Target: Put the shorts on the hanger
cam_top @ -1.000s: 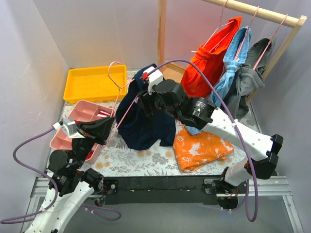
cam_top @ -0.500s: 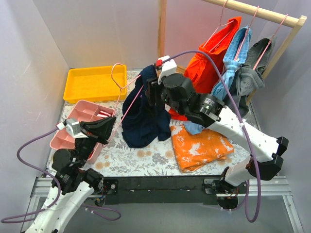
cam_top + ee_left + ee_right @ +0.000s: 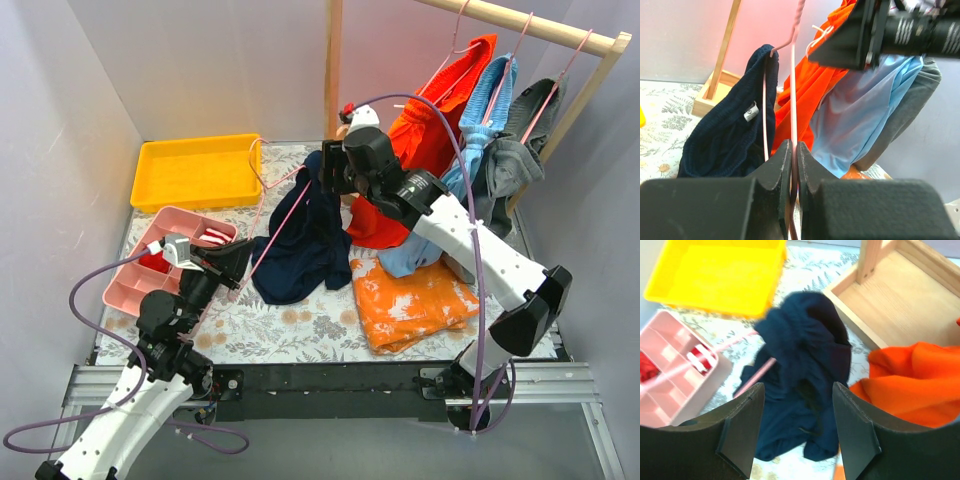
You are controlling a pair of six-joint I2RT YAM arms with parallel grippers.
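The navy shorts [image 3: 300, 245] hang draped over the pink wire hanger [image 3: 283, 220], their lower end resting on the table. My left gripper [image 3: 236, 264] is shut on the hanger's wire low at the left; the left wrist view shows the jaws pinching the wire [image 3: 793, 100], with the shorts [image 3: 730, 135] hanging to its left. My right gripper [image 3: 328, 172] is open and empty, just above the top of the shorts. In the right wrist view its gripper [image 3: 797, 387] frames the shorts [image 3: 805, 355] below, with the hanger [image 3: 754, 374] at the left.
A yellow tray [image 3: 195, 170] stands at the back left and a pink compartment box [image 3: 150, 265] at the left. An orange patterned cloth [image 3: 420, 305] lies at the right. The wooden rack [image 3: 520, 20] bears red-orange [image 3: 440, 120], light blue and grey garments.
My right gripper has moved back toward the rack. The hanger with the shorts has shifted right, and my left gripper has moved right with it.
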